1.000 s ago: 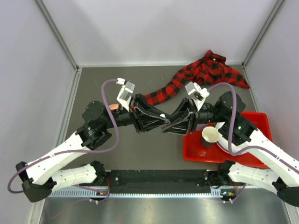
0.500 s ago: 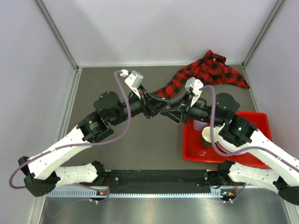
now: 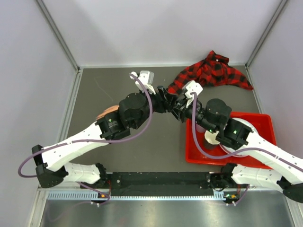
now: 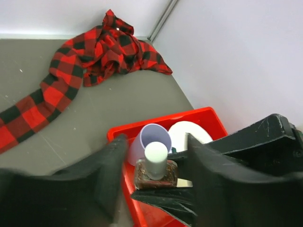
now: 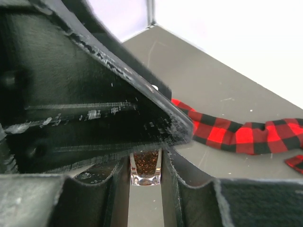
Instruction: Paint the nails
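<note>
While the right gripper (image 5: 146,191) pinches the bottle (image 5: 146,166), the left gripper (image 4: 155,176) stands spread around its cap (image 4: 156,157), the nails hidden.

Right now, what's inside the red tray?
Two cups and something round and white sit in the red tray. The black fingers and the polish bottle hide only part of its floor.

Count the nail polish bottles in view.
1. The white-capped bottle is clamped in the right gripper, its cap between the open fingers of the left gripper. Others could be hidden beneath the arms.
</note>
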`<state>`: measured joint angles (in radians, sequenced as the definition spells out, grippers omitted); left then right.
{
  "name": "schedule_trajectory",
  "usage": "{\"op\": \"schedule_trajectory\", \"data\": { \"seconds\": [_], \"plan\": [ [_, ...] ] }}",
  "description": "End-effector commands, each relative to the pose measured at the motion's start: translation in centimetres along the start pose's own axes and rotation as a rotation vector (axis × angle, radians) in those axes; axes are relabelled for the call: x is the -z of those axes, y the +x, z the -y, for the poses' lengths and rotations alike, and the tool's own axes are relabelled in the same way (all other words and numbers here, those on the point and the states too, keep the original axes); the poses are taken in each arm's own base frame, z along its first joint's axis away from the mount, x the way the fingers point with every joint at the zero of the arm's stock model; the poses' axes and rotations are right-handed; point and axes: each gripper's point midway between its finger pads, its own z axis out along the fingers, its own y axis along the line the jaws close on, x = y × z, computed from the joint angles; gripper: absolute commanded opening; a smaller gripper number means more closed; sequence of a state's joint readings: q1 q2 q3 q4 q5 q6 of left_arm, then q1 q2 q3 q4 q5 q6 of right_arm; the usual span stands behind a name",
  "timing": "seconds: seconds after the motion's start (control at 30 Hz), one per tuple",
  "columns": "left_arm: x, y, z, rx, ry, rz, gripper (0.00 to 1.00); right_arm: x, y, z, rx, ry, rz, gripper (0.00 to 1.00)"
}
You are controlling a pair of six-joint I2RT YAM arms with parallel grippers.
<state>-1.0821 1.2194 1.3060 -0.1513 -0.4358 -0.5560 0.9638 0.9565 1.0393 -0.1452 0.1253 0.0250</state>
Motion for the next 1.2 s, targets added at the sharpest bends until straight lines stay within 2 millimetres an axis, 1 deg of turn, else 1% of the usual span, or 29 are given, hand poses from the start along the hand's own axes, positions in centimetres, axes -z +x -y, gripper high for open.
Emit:
{"op": "schedule_trajectory", "data": {
  "seconds": [0.0,0.03,0.1,0.13,0.17,0.2,0.23,0.27,0.3,0.33,0.37,0.4,0.47,0.5,0.57,0.63,0.67,0.7,0.73,0.83,0.87,0.97,1.0,1.07,1.1,1.17],
  "plan": [
    [2.2,-2.7,1.6,0.040,0.087,0.039,0.75,0.9,-1.7,-1.2,0.003,-0.090,0.057,0.00],
    [3.4,-3.4,2.1,0.037,0.133,0.043,0.77,1.2,-1.6,-1.3,-0.003,-0.107,0.046,0.00],
    [4.6,-3.7,2.5,0.031,0.185,0.037,0.80,1.8,-1.7,-2.6,-0.009,-0.199,0.044,0.00],
    [6.0,-4.5,3.1,0.029,0.248,0.042,0.81,2.3,-1.8,-3.1,-0.017,-0.235,0.044,0.00],
    [6.6,-4.9,3.3,0.028,0.279,0.050,0.81,2.7,-2.1,-3.5,-0.027,-0.268,0.051,0.00],
    [7.7,-5.1,3.5,0.023,0.314,0.055,0.79,3.4,-2.3,-4.9,-0.036,-0.366,0.052,0.00],
    [8.5,-4.8,4.2,0.005,0.380,0.032,0.77,3.9,-2.7,-5.1,-0.071,-0.405,0.057,0.00],
    [9.0,-4.8,4.5,0.002,0.407,0.029,0.76,4.4,-3.4,-5.7,-0.081,-0.460,0.075,0.00],
    [9.9,-4.8,4.8,0.000,0.442,0.026,0.76,5.3,-3.7,-7.1,-0.088,-0.562,0.074,0.00],
    [10.5,-4.7,5.3,-0.018,0.489,0.020,0.75,5.8,-3.8,-7.7,-0.113,-0.601,0.069,0.00],
    [11.5,-4.1,6.2,-0.033,0.566,-0.008,0.75,6.2,-4.4,-8.2,-0.113,-0.637,0.081,0.00],
    [12.2,-4.1,6.7,-0.044,0.607,-0.007,0.75,6.9,-4.6,-9.1,-0.117,-0.700,0.077,0.00],
    [13.3,-3.5,7.7,-0.065,0.696,-0.030,0.75,7.8,-5.5,-9.9,-0.142,-0.759,0.085,0.00],
    [13.5,-3.4,8.0,-0.067,0.716,-0.032,0.75,8.5,-5.9,-10.6,-0.140,-0.813,0.096,0.00],
    [14.0,-3.3,8.9,-0.075,0.778,-0.045,0.73,9.3,-6.7,-11.2,-0.158,-0.863,0.105,0.00],
    [14.0,-2.8,9.6,-0.078,0.821,-0.072,0.70,9.6,-7.0,-11.4,-0.174,-0.874,0.109,0.00],
    [14.1,-3.0,10.1,-0.078,0.851,-0.059,0.68,9.6,-7.4,-11.5,-0.170,-0.881,0.127,0.00],
    [14.5,-2.7,10.8,-0.080,0.900,-0.078,0.67,9.8,-7.7,-11.6,-0.169,-0.889,0.135,0.00],
    [14.7,-2.8,11.1,-0.072,0.921,-0.075,0.66,10.0,-8.1,-11.7,-0.175,-0.900,0.146,0.00],
    [14.9,-2.6,11.6,-0.063,0.953,-0.089,0.63,10.3,-8.4,-11.8,-0.183,-0.912,0.156,0.00],
    [15.1,-2.7,11.7,-0.062,0.962,-0.085,0.60,10.2,-8.5,-11.8,-0.184,-0.905,0.159,0.00],
    [15.3,-2.9,11.6,-0.056,0.966,-0.078,0.55,10.3,-8.5,-11.8,-0.183,-0.905,0.162,0.00],
    [15.3,-2.8,11.6,-0.057,0.966,-0.081,0.49,10.3,-8.5,-11.7,-0.182,-0.904,0.163,0.00],
    [15.2,-2.6,11.6,-0.057,0.965,-0.089,0.43,10.1,-8.6,-11.6,-0.181,-0.894,0.165,0.00],
    [15.2,-2.6,11.7,-0.055,0.967,-0.090,0.37,10.0,-8.6,-11.5,-0.176,-0.886,0.168,0.00],
    [14.7,-2.6,11.7,-0.051,0.954,-0.098,0.29,9.5,-8.5,-11.1,-0.179,-0.848,0.162,0.00]
  ]
}}
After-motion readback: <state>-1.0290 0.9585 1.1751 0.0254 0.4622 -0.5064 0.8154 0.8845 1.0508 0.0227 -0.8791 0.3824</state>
